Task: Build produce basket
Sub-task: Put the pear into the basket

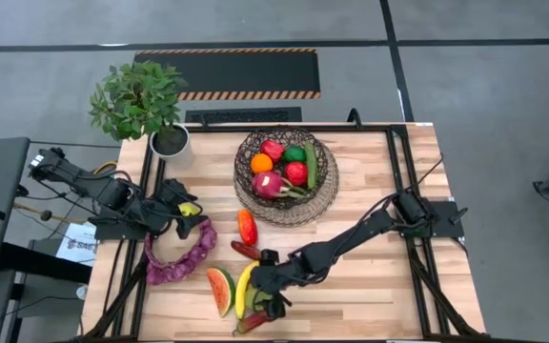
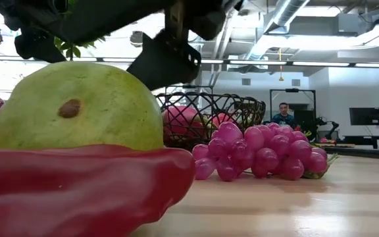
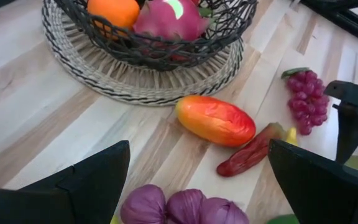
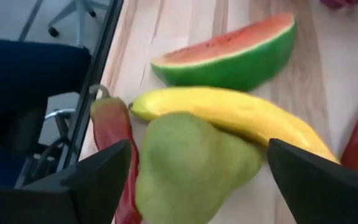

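Note:
The wire basket stands at the table's far middle on its tan wicker base, holding an orange, a dragon fruit, red and green pieces. My right gripper is open and low near the table's near edge, one finger on either side of a green pear that lies against the banana. The watermelon slice and a red pepper lie beside them. My left gripper is open above the purple string, at the table's left.
An orange-red fruit, a dark red pepper and the purple grapes lie on the wood between basket and right gripper. A potted plant stands at the far left corner. Bare wood lies to the right of the basket.

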{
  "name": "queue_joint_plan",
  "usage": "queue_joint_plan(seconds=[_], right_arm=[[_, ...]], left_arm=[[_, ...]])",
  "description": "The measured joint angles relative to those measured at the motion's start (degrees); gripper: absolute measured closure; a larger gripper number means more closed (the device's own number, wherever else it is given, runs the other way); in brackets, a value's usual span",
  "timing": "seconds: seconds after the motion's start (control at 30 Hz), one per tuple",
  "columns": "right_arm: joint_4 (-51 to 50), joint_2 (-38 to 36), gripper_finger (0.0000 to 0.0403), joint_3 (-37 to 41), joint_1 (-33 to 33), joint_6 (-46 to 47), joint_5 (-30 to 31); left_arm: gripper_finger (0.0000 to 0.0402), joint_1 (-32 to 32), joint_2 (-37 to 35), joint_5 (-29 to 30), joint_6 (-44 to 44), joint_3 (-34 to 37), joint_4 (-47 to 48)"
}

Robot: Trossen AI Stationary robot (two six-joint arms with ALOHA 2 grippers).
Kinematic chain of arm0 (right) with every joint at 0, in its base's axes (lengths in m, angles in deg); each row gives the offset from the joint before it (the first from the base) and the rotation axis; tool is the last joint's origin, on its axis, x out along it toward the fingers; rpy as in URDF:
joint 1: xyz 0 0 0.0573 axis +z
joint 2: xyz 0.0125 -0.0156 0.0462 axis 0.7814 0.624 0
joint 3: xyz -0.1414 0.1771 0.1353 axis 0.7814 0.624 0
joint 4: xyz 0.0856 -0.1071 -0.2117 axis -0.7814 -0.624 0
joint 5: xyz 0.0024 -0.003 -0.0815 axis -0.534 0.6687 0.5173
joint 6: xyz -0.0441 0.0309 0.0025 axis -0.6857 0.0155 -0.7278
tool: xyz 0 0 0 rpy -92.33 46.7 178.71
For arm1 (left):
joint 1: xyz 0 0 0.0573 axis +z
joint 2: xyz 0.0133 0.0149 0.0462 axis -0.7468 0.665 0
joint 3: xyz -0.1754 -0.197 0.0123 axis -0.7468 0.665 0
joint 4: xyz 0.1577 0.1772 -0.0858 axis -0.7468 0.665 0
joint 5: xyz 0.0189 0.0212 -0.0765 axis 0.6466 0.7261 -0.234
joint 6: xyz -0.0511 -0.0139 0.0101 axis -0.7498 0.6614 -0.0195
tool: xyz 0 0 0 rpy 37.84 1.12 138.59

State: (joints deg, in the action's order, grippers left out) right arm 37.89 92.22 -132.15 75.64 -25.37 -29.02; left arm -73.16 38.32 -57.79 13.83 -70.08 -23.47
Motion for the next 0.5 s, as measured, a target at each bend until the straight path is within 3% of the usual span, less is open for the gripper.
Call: queue_joint_plan(seconds=[0.23, 0.5], right_arm=[[-0.4, 1.7, 0.0028, 0.4, 0.6, 2.0, 0.2], [-2.9, 5.8, 0.0026, 0.6, 1.2, 4.0, 1.0]], left_arm=[[0.0034, 0.0, 0.0, 0.3, -0.1, 0.0, -0.5], [0.0034, 0.0, 0.1, 0.8, 0.1, 0.0, -0.6]])
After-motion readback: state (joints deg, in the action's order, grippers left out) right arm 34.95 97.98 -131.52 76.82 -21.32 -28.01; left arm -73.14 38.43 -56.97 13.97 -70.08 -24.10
